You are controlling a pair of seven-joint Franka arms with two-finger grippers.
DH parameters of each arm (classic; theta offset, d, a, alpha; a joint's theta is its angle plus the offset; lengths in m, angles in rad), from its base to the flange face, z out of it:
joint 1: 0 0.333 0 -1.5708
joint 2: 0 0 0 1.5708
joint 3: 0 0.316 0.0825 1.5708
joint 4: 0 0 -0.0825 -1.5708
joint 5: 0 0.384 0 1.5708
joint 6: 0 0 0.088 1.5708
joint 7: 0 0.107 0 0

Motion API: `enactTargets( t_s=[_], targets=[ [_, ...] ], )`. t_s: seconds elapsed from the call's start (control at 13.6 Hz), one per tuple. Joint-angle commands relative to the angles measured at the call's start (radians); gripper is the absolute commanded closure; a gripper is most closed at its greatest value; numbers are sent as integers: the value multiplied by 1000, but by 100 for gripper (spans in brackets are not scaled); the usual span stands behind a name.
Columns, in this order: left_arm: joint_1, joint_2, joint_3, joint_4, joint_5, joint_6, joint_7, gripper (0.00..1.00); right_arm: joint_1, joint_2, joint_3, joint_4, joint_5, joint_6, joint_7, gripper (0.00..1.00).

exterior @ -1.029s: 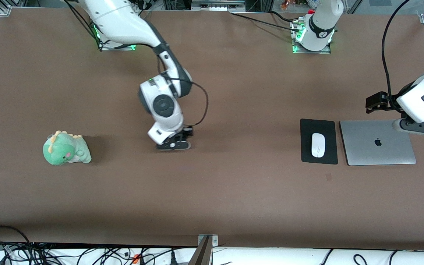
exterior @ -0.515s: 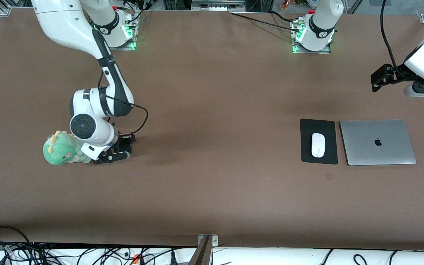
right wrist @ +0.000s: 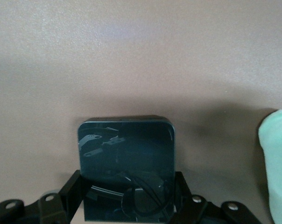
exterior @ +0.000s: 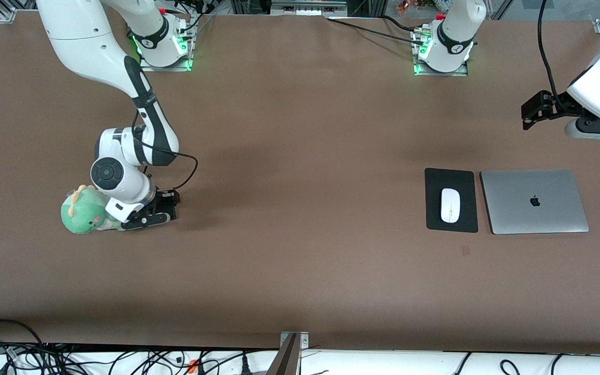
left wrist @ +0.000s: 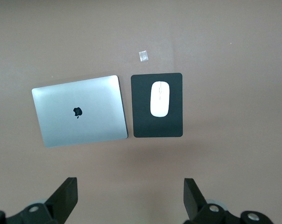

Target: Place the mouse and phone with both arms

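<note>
The white mouse [exterior: 450,204] lies on a black mouse pad [exterior: 451,177]; it also shows in the left wrist view [left wrist: 159,99]. My right gripper [exterior: 146,219] is low over the table right beside a green plush dinosaur [exterior: 84,211]. It is shut on the black phone [right wrist: 126,158], which its fingers [right wrist: 73,189] clasp by the sides. The phone is hidden under the hand in the front view. My left gripper [exterior: 589,127] hangs open and empty in the air at the left arm's end of the table, its fingers [left wrist: 66,196] wide apart.
A closed silver laptop [exterior: 534,200] lies beside the mouse pad, toward the left arm's end. The plush's green edge shows in the right wrist view [right wrist: 276,158]. A small scrap of tape [exterior: 465,250] lies nearer the front camera than the pad.
My right arm has swung with the phone from the table's middle to beside the plush and settled there. My left arm has moved slightly away from the laptop.
</note>
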Motion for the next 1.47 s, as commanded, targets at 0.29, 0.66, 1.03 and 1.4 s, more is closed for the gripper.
enactTargets(
  t_s=[0.29, 0.66, 1.03, 1.4],
  targets=[
    [-1, -8, -4, 6, -7, -5, 20, 0, -1, -211, 21, 82, 28, -323, 90, 0],
    [0, -6, 5, 6, -8, -5, 25, 0, -1, -454, 11, 133, 27, -599, 133, 0],
    [16, -6, 6, 5, -24, -5, 30, 0, -6, -544, -24, 190, -19, -699, 110, 0],
    [60, -8, -4, -27, -81, 89, 31, 0, -183, -538, 150, 227, -42, -748, 101, 0]
  ],
)
